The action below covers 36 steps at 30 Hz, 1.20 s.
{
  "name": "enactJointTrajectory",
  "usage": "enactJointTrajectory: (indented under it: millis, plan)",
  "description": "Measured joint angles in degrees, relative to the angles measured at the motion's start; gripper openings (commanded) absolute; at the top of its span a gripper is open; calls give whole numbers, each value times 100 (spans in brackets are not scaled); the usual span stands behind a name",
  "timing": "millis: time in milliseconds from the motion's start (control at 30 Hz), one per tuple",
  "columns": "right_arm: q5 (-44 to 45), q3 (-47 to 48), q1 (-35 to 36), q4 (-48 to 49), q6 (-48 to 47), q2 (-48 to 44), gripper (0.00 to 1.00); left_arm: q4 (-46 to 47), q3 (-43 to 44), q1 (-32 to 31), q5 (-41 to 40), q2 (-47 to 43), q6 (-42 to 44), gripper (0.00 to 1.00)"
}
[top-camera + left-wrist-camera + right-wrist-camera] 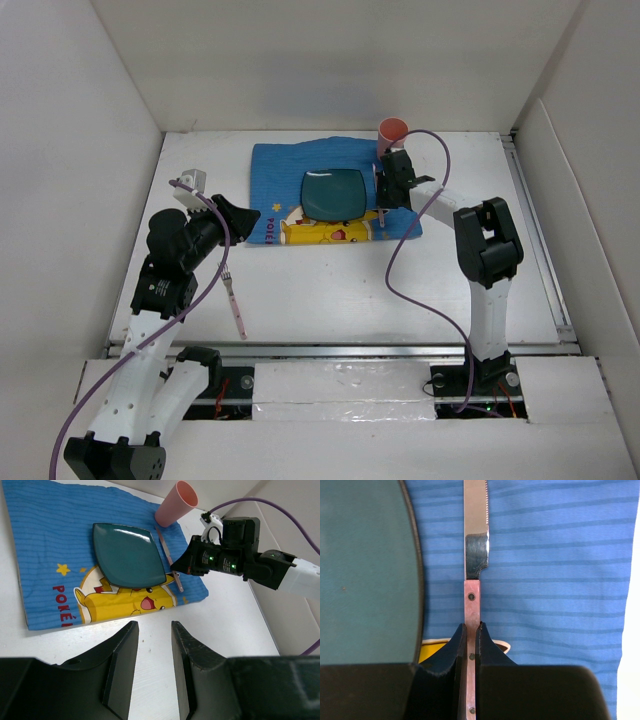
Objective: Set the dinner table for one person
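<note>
On the white dinner table (330, 300) lies a blue placemat (285, 170) with a yellow cartoon print. A teal square plate (333, 193) sits on it, and a pink cup (392, 132) stands at its far right corner. My right gripper (384, 196) is shut on the pink handle of a knife (476, 525), held low over the placemat just right of the plate (365, 570). A pink-handled fork (235, 300) lies on the bare table near the left. My left gripper (152, 627) is open and empty, above the table at the placemat's left edge.
A metal rail (340, 350) runs along the table's near edge. White walls enclose the left, back and right sides. A purple cable (400, 270) loops from the right arm over the table. In the left wrist view the right gripper (180, 569) sits beside the plate (129, 555).
</note>
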Motion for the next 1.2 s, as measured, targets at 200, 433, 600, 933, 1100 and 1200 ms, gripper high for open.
enactJointTrajectory:
  millis: [200,433,600,933,1100,1200]
  plan:
    - [120,-24,0,35,131,7,29,2,0,0,20,20,0,30]
    - [195,-205,42,-13,138,-157,43,4,0,0,28,39,0,30]
    - [339,-400,293,-42,116,-918,22,7,0,0,24,33,0,27]
    - [643,-1578,2756,999,772,-2367,5,35,22,4,9,-101,-28,1]
    - [896,-1349,4623,1193,1276,-1228,44,-24,634,4,-20,-131,-289,15]
    - [1093,-756,5320,1012,1401,-459,55,20,1405,4,-31,-138,-411,19]
